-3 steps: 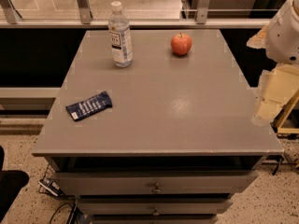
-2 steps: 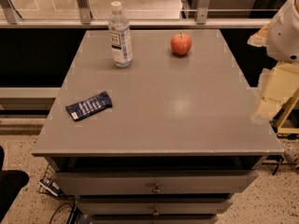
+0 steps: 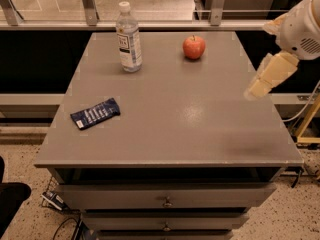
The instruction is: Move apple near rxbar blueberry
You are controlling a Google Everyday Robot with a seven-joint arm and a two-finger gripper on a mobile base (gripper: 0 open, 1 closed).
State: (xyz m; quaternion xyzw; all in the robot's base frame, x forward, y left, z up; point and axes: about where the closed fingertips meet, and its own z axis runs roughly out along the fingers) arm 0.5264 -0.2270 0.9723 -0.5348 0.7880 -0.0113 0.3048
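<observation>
Only the arm (image 3: 274, 73) has moved since the earlier frame (approx. 1 s back): in toward the table (image 3: 200, 134). All items on top hold pos.

Near-left: rxbar blueberry (image 3: 95, 113) lies flat. Long axis runs L-R w/ slight skew, right end farther from camera than left.

Mid-depth, right: gripper (image 3: 254, 90), taken as the cream end piece of the arm, hangs over the table's right edge, well apart from both task items. Open/closed state: open.

Far left: water bottle (image 3: 129, 39) stands upright.

Far centre-right: apple (image 3: 194, 47) sits stem up, well apart from the rxbar blueberry. Round, so no long axis.

Risks, as judged:
- Off-centre contact may roll the apple toward the far edge.
- Diagonal carry passes near the water bottle; tall and narrow, it may tip if clipped.
- Release w/ sideways motion may send the apple onto the rxbar blueberry or off the near-left edge.
</observation>
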